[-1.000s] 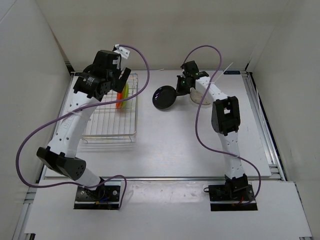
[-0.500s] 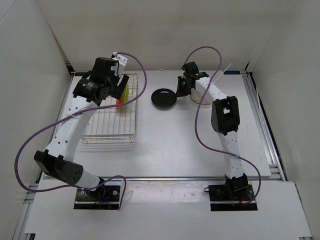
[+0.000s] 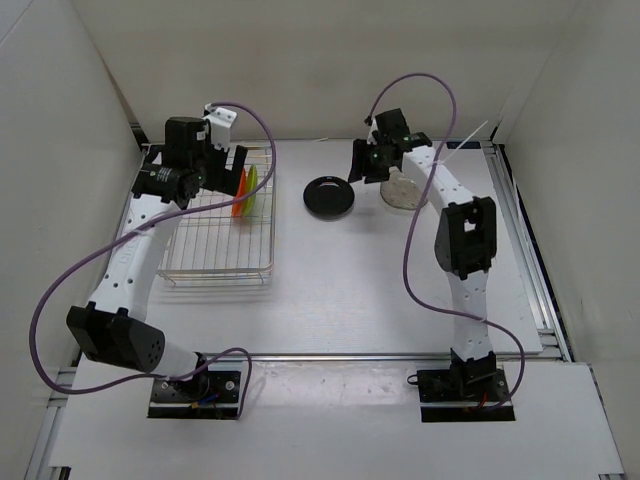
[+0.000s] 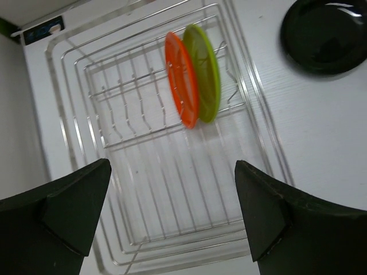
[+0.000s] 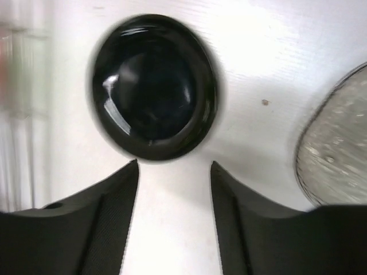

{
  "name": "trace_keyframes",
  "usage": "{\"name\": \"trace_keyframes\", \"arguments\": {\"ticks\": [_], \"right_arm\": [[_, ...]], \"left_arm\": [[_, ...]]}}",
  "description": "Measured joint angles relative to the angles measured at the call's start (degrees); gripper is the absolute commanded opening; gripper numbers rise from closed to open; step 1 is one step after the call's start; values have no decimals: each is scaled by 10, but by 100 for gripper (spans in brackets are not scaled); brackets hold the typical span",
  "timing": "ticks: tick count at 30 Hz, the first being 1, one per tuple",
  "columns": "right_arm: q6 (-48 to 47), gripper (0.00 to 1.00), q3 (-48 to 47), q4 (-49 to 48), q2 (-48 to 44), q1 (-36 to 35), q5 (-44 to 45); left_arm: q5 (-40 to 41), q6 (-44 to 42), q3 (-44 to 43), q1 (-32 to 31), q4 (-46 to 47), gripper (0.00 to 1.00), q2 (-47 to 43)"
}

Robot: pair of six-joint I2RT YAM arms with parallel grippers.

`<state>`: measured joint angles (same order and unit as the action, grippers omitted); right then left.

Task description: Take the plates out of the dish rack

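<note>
The dish rack (image 3: 215, 245) sits on the left half of the white tabletop (image 3: 350, 290) in the overhead view. Two plates stand on edge in the wire slots at its upper right corner. They are an orange plate (image 4: 182, 80) and, just to its right, a lime green plate (image 4: 205, 71), close together and tilted alike.

The left gripper (image 4: 172, 166) hangs over the upper left part of the rack. Its jaws are spread wide and it grasps nothing. In the left wrist view its two dark fingers (image 4: 69, 212) fill the lower corners of the frame, with the rack's grid floor between them. The two standing plates lie toward the top centre of that view, well apart from the fingertips.

The black plate (image 3: 329, 195) lies flat on the tabletop near the top centre of the overhead view, right of the rack and apart from it. The right gripper (image 5: 175, 166) sits just to its upper right there. In the right wrist view the jaws stand parted and released, with bare tabletop between them. The fingertips are just short of the plate's near rim and hold nothing.

The clear plate (image 5: 338, 154) lies flat at the right edge of the right wrist view, apart from the black plate. In the overhead view the right arm partly covers it.
</note>
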<state>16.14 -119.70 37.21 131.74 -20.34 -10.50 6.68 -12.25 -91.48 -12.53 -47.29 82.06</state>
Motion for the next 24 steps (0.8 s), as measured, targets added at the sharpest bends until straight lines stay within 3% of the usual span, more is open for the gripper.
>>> {"name": "trace_keyframes", "arguments": {"ticks": [6, 15, 24], "right_arm": [[-73, 72, 4, 37, -141, 0, -42], [-166, 72, 35, 97, -252, -2, -59], [-198, 70, 80, 136, -264, -3, -38]], "left_arm": [[-107, 35, 0, 27, 46, 100, 23], [-196, 106, -29, 85, 105, 100, 190], [-217, 145, -67, 102, 120, 90, 293]]}}
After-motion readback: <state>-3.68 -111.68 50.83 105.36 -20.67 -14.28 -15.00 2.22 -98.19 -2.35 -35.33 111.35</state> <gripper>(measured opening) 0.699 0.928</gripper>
